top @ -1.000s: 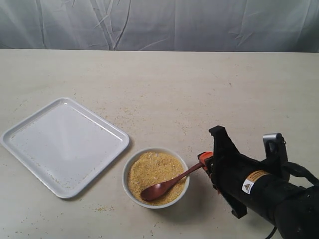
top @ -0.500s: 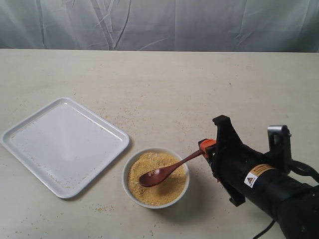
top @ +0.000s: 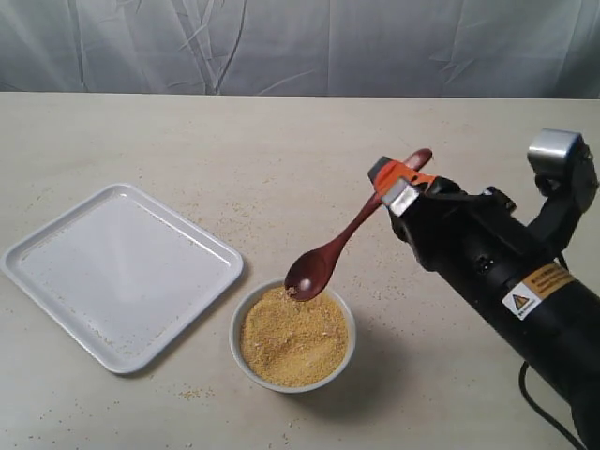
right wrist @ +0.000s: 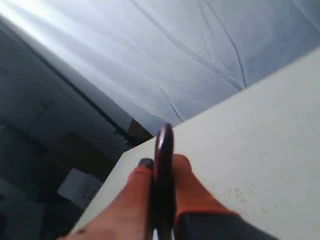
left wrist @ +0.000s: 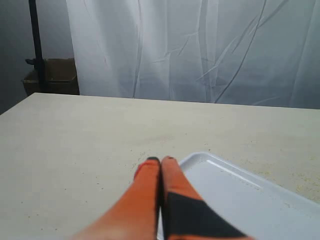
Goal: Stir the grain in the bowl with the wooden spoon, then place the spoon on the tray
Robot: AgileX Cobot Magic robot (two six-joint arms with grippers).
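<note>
The white bowl [top: 342, 310] sits near the table's front, filled with golden grain [top: 292, 336]. My right gripper [top: 395, 178] is shut on the handle of the wooden spoon [top: 328, 255], which hangs tilted in the air with its dark oval head just above the bowl's far rim. In the right wrist view the spoon handle [right wrist: 163, 150] is pinched between the orange fingers [right wrist: 187, 185]. The white tray [top: 117, 272] lies left of the bowl, bare. My left gripper [left wrist: 160, 161] is shut on nothing, beside the tray's corner [left wrist: 240, 195]; it is out of the exterior view.
Stray grain specks [top: 244, 214] dot the beige table around the bowl and tray. A grey curtain [top: 300, 47] hangs behind the table's far edge. The right arm's black body [top: 506, 281] fills the front right.
My right gripper has risen and swung up and back, lifting the spoon head out of the grain to just above the bowl's far rim. The bowl and tray stayed put.
</note>
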